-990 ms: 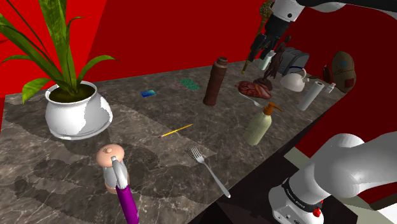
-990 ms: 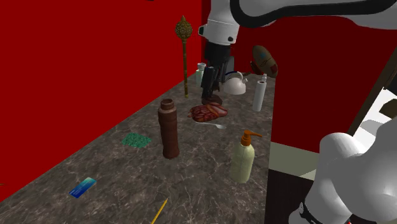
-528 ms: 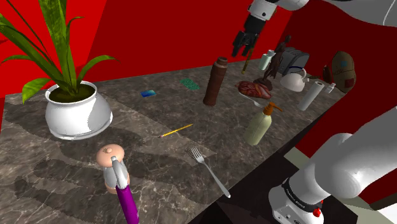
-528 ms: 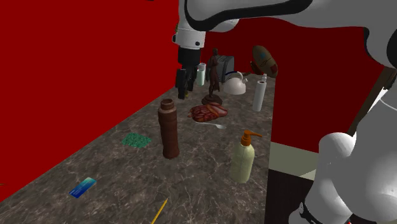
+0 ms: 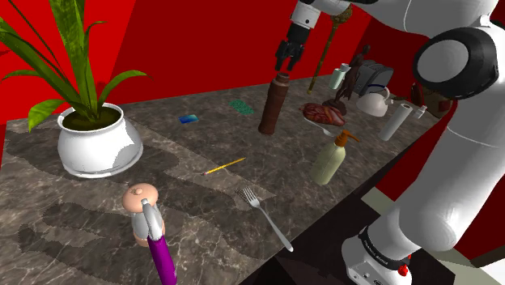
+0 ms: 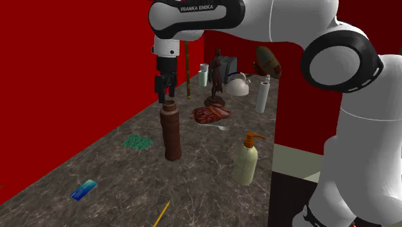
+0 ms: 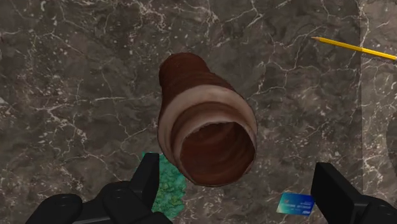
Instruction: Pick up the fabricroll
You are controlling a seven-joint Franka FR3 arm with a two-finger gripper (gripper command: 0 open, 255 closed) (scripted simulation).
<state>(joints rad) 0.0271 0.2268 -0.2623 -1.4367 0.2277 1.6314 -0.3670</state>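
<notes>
As I read the shoulder view, arm stretches across the counter (image 5: pixel 178 154), gripper (image 5: pixel 285 63) pointing down just above the upright brown fabricroll (image 5: pixel 273 104). Second exterior: same hover. Wrist: fingers (image 7: pixel 149 175) spread, not touching it.

Gripper (image 6: pixel 165 94) shifts away from the dark figurine (image 6: pixel 217 76) along the counter (image 6: pixel 193 187). Now hangs just above the upright brown fabric roll (image 6: pixel 171 132).

White arm (image 6: pixel 290 26), dark joint bands, FRANKA EMIKA lettering (image 6: pixel 200 8); all-black gripper (image 6: pixel 165 97); red dot (image 5: pixel 405 259), perhaps button, near base (image 5: pixel 366 265).
</notes>
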